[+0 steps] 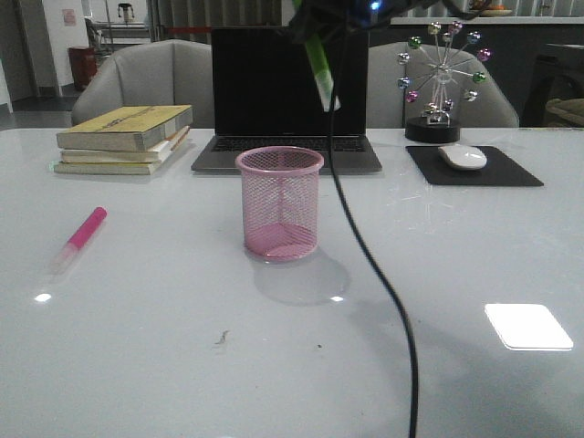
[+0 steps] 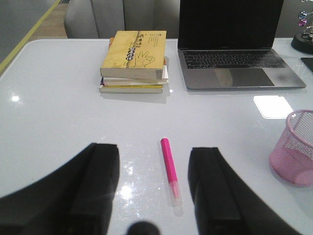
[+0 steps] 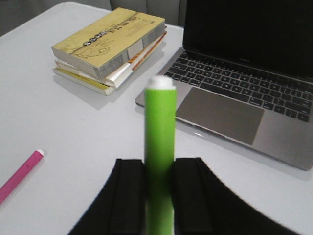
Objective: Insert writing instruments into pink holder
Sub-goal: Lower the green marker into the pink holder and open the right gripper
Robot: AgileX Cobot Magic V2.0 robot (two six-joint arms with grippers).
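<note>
Right gripper [image 3: 159,196] clamps green marker [image 3: 159,147] (above pink holder [image 1: 280,201]).

No legible text is showing: the printing on the top book's [image 2: 134,46] yellow cover is appearing too blurred to read.

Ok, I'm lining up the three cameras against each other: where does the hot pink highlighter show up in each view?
Front view: pink highlighter lies flat on the table, far left, left of the pink holder.
Left wrist view: it lies on the table, seen between the left claw's open fingers.
Right wrist view: only one end shows at the picture's edge; the right claw grips the green highlighter.
Shared landmark: the stack of books.
</note>
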